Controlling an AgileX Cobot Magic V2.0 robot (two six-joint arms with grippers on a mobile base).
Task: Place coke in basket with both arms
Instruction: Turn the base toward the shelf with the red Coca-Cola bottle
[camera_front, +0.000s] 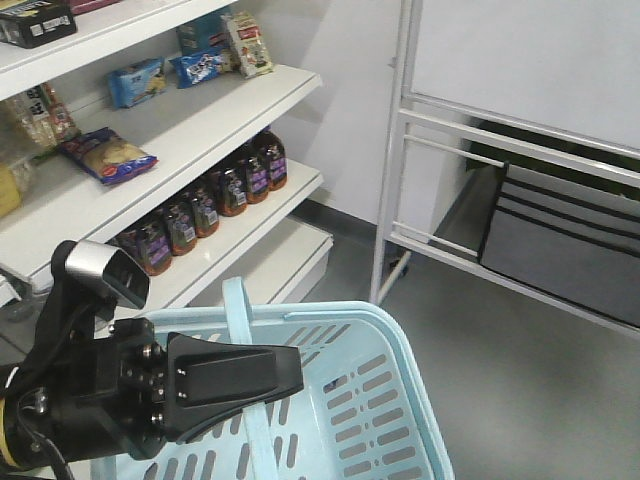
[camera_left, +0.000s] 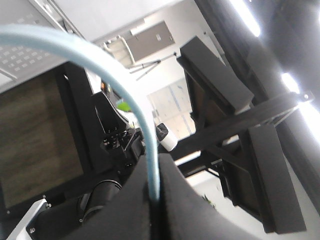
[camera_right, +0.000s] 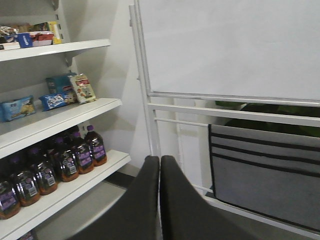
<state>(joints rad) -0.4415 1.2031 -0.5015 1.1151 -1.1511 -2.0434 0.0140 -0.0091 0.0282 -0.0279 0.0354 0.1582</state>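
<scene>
On my front feed I see white shelves (camera_front: 215, 135) at the left. A row of dark bottles with purple labels (camera_front: 205, 207) stands on a lower one, with blue snack packets (camera_front: 135, 82) above. To the right a white metal frame (camera_front: 396, 150) carries a pale board (camera_right: 225, 45). A grey, black-striped fabric bin (camera_front: 560, 245) sits behind its lower rails, over grey floor (camera_front: 520, 390).

Left tool (camera_front: 290, 380): black and wedge-shaped, low on the left, set across the basket's handle, which runs between its closed-up jaws.
Camera box (camera_front: 110, 272): silver-grey, on top of the arm behind the tool.
Basket (camera_front: 400, 350): pale blue with slotted walls, at the bottom edge.
Handle (camera_front: 238, 310): raised upright.
Shelves (camera_front: 200, 130): white, upper left.
Snack packets (camera_front: 135, 80): lying on the upper boards.
Bottles (camera_front: 232, 188): dark with purple labels, in a row on a lower board.
Rack (camera_front: 400, 150): white metal frame on the right.
Fabric bin (camera_front: 560, 250): grey, inside the rack.
</scene>
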